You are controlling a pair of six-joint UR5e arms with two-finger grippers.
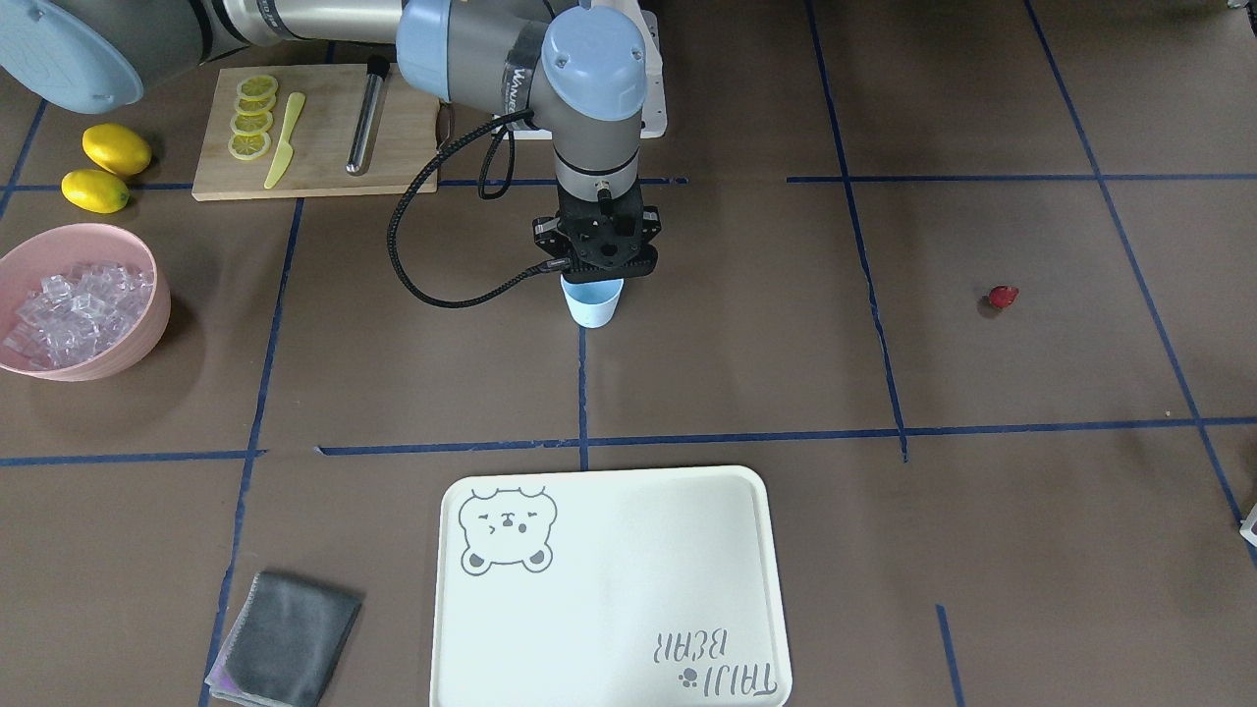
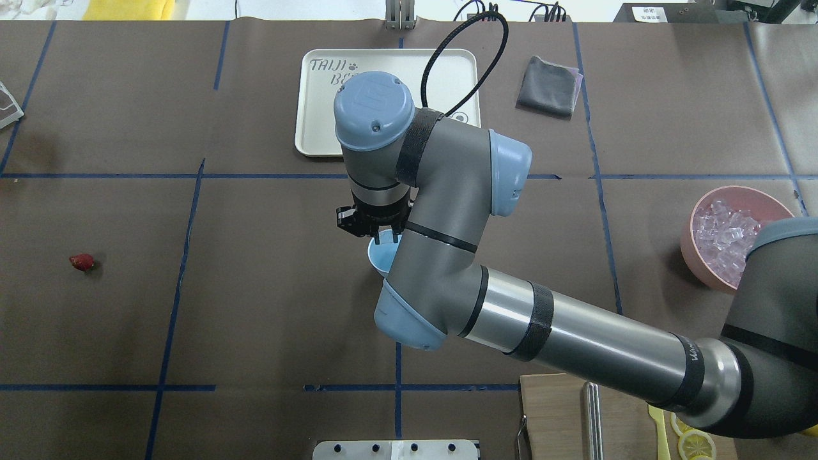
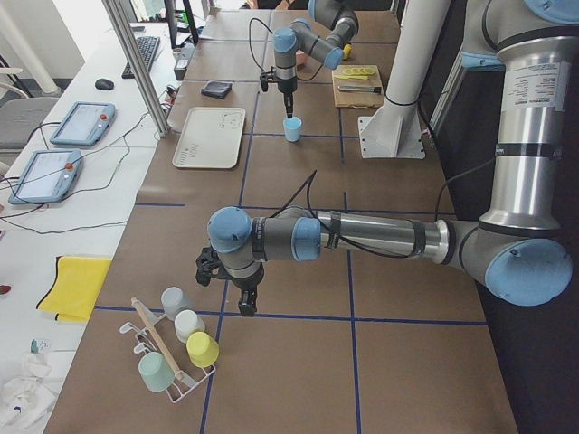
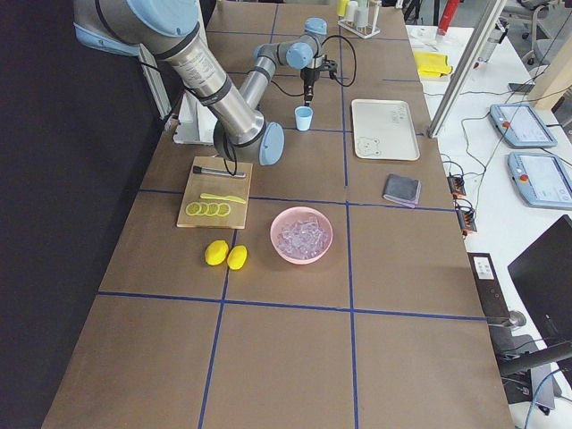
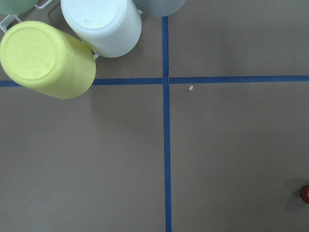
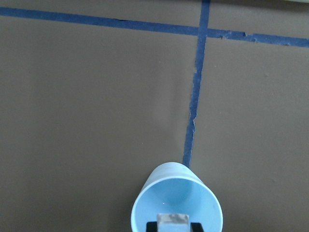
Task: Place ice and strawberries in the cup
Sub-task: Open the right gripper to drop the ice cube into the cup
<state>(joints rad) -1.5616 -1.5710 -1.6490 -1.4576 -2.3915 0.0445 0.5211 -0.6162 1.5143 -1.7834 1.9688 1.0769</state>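
The pale blue cup (image 1: 594, 304) stands upright at the table's middle and looks empty inside (image 6: 166, 195). My right gripper (image 6: 174, 224) hangs straight above its mouth. It is shut on a small whitish block, seemingly one ice cube (image 6: 174, 218), between its dark fingertips. More ice (image 1: 74, 304) fills the pink bowl (image 1: 147, 329). One dark-red strawberry (image 1: 1003, 297) lies alone on the table far from the cup, and shows at the left wrist view's right edge (image 5: 305, 193). My left gripper (image 3: 249, 291) points down near a cup rack. I cannot tell whether it is open or shut.
A wooden board (image 1: 314, 167) holds lemon slices, a yellow knife and a metal rod, with two lemons (image 1: 116, 149) beside it. A white tray (image 1: 609, 589) and a grey cloth (image 1: 285, 638) lie beyond the cup. Upturned cups (image 5: 46, 60) sit on the rack (image 3: 176, 375).
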